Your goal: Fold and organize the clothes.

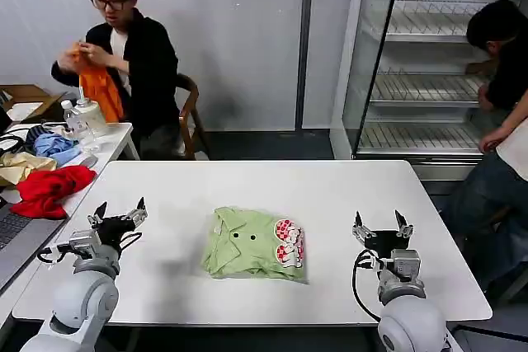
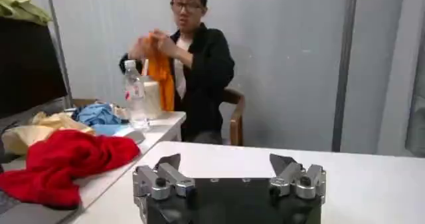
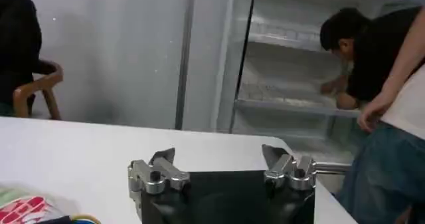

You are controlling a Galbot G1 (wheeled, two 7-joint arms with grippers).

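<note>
A light yellow-green shirt (image 1: pixel 247 245) lies folded into a compact rectangle at the middle of the white table (image 1: pixel 272 183); its collar, two dark buttons and a red-and-white print show on top. A corner of that print (image 3: pixel 23 210) appears in the right wrist view. My left gripper (image 1: pixel 120 211) hovers open over the table's left side, well away from the shirt, with nothing between its fingers (image 2: pixel 166 163). Off to the shirt's right, my right gripper (image 1: pixel 380 221) is open and empty as well, fingers (image 3: pixel 163 157) spread wide.
A side table (image 1: pixel 111 139) to the left holds a red cloth (image 1: pixel 49 187), a blue cloth (image 1: pixel 51 144), a yellow cloth (image 1: pixel 21 166) and a water bottle (image 1: pixel 73 118). A seated person there handles an orange garment (image 1: pixel 101 88). A glass-door shelf unit (image 1: pixel 429 55) stands at the back right.
</note>
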